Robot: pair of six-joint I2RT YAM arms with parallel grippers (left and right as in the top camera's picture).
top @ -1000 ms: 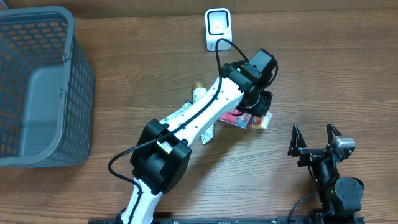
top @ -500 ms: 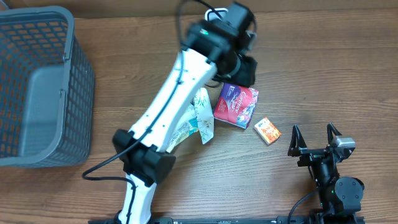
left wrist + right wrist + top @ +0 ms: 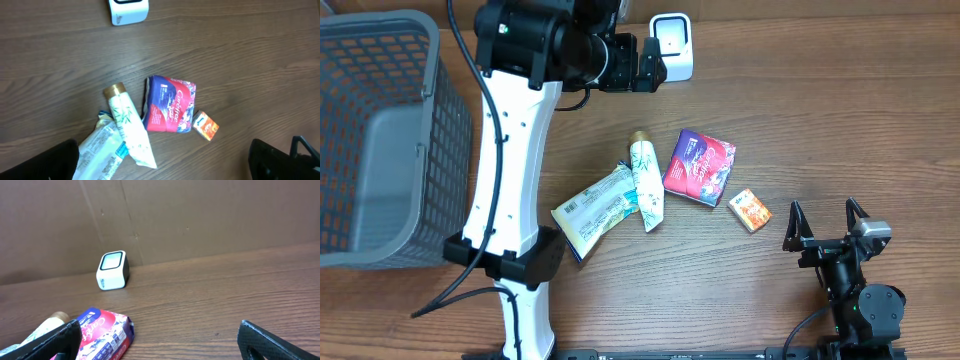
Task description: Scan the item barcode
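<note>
Nothing is in hand here. The left gripper (image 3: pixel 650 66) hangs high at the far side of the desk (image 3: pixel 840 110), far higher than the white scanner (image 3: pixel 672 45), its jaws spread wide with the goods on the desk below between them in the wrist view. The right gripper (image 3: pixel 824 215) is parked at the near right, also wide apart and empty. The goods all lie loose in the middle of the desk, well away from the scanner: a purple packet (image 3: pixel 700 168), a small orange box (image 3: pixel 750 211) just beside its near corner, a cream tube (image 3: pixel 645 185) with a gold cap, and a green-and-white pouch (image 3: pixel 592 212) that the tube partly overlaps. The grey basket (image 3: pixel 450 130) stands apart at the left. Judging from this, no scan can count until one of them is picked up and shown to the scanner's window. The risks sit mostly in the pickup. The tube, pouch and packet crowd one another, so a gripper closing on one could drag or flip its neighbour. The pouch looks soft and might fold in the grasp, and the little box could skid away (it offers narrow faces). No barcode is legible from these views, so the code may face the desk. The left gripper is too high up to nudge the scanner askew.
</note>
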